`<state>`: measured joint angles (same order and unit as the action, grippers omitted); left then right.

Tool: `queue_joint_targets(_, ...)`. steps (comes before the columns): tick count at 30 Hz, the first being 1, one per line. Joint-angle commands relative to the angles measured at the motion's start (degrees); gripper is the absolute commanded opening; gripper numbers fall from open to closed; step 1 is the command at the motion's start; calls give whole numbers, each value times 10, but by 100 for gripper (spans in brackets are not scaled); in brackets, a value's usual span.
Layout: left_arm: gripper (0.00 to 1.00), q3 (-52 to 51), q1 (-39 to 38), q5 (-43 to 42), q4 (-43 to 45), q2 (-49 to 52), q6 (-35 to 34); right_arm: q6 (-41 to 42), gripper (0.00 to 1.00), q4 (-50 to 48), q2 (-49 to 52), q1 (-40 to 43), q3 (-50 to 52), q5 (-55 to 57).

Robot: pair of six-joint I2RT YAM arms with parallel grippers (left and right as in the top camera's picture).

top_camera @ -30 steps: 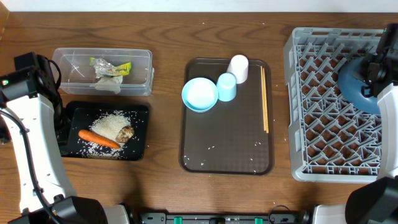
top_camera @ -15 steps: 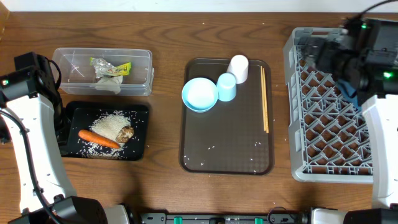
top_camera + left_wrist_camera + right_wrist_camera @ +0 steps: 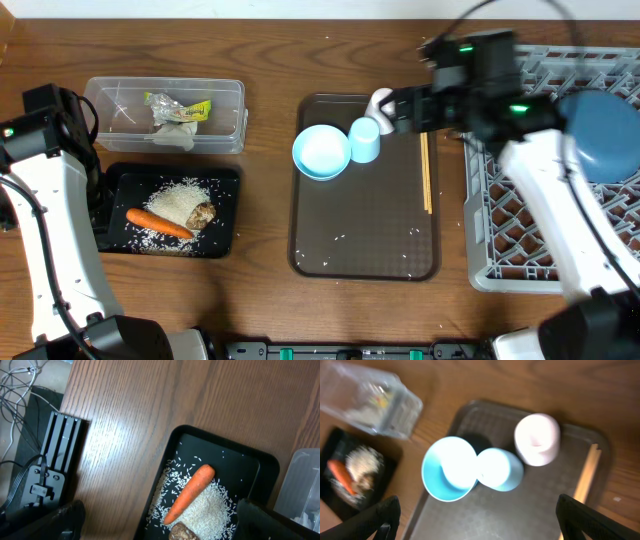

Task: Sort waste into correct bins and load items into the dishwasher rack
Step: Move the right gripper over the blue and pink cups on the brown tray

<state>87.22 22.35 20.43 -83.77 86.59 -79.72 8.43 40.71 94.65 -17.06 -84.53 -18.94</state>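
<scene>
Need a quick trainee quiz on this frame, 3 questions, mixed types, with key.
1. True or false: the dark-blue plate is in the grey rack.
2. Where is the carrot? A clear tub, B black tray, C grey rack.
3. What lies along the right side of the brown tray?
Key: 1 true; 2 B; 3 the chopsticks.

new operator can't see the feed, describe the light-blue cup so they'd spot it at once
Find the dark brown serving tray in the centre of the overhead view; three dishes cluster at its far end. The light-blue cup sits between the light-blue bowl on its left and the white cup further back on its right. It matches the bowl's colour but is much narrower, and the only other cup is white.
</scene>
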Motion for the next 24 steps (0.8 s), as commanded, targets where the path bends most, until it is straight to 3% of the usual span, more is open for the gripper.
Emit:
queue_joint_targets(1,98,-1,2,6,-4,3,-7,-11,94,-12,44,-42,-5,73)
queue_joint_targets(10,98,-1,2,6,-4,3,-7,74,89,-59,118,-99,-5,231)
queue_joint_targets(24,98,-1,2,6,-4,3,-7,149,85,-33,151,-134,-4,249)
